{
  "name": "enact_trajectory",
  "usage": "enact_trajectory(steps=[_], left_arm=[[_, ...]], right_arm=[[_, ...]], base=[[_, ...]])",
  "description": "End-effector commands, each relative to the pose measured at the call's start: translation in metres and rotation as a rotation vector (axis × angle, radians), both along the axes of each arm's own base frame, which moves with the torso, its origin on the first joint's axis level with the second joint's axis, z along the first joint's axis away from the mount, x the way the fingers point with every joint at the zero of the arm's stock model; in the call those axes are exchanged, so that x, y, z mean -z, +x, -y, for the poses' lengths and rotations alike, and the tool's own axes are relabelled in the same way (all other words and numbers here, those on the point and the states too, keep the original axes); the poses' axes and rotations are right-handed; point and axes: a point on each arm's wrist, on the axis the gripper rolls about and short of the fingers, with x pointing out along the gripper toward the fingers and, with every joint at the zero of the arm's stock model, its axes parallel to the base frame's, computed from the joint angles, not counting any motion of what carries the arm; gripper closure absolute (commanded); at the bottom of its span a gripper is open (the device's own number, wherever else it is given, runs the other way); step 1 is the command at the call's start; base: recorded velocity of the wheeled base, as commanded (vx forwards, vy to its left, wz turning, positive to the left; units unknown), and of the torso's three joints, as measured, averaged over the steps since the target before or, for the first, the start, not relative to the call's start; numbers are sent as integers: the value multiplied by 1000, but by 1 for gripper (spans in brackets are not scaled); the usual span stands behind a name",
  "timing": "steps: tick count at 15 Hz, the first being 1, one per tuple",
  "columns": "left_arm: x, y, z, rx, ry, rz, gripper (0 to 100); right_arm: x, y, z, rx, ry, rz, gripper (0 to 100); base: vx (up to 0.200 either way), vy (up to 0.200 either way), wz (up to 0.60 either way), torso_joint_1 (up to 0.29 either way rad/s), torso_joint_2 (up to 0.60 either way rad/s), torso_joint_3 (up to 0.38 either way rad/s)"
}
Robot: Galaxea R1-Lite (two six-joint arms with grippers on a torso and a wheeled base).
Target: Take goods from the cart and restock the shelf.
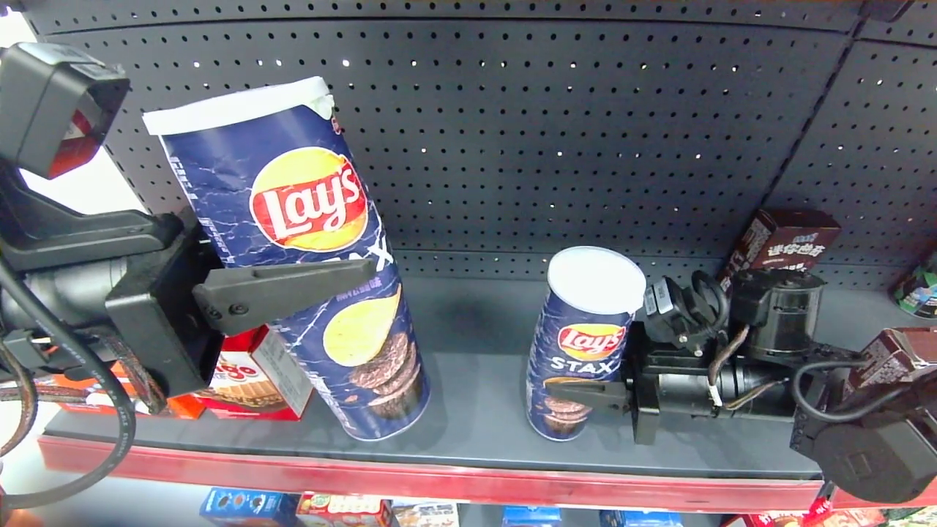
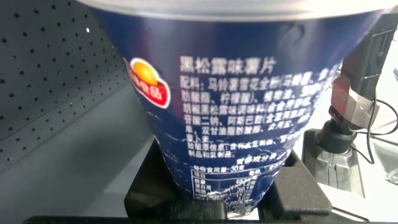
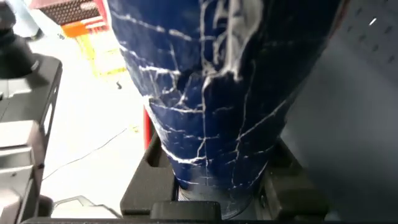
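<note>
Both cans are at the shelf point(image 1: 476, 410), and neither is released. The right chip can point(image 1: 593, 322) stands upright on it, with the right gripper point(image 1: 578, 380) clamped around its lower half from 3 o'clock. At its 9 o'clock, the left chip can point(image 1: 293, 205) leans toward 11 o'clock, clasped mid-body by the left gripper point(image 1: 344, 285). I cannot tell whether its base touches down. Righting it and letting go of both likely remain.

An open stretch of grey shelf board point(image 1: 476, 351) is lying between the tilted can point(image 1: 307, 241) and the upright can point(image 1: 585, 337), while a red box point(image 1: 252, 384) is crowding the left end, brown cartons point(image 1: 779, 241) are blocking the right and the pegboard wall point(image 1: 549, 146) is closing the back.
</note>
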Motion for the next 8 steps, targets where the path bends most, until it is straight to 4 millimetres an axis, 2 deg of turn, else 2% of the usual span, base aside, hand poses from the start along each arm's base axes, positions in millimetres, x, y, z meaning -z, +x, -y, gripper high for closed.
enact_trajectory(steps=[1, 8], left_arm=[[2, 0, 0, 0, 3, -8, 100], [3, -2, -1, -1, -3, -23, 100]], right_arm=[[14, -4, 1, -3, -20, -36, 100], [20, 6, -2, 3, -20, -38, 100]], base=[[0, 0, 0, 0, 0, 0], [0, 0, 0, 0, 0, 0]])
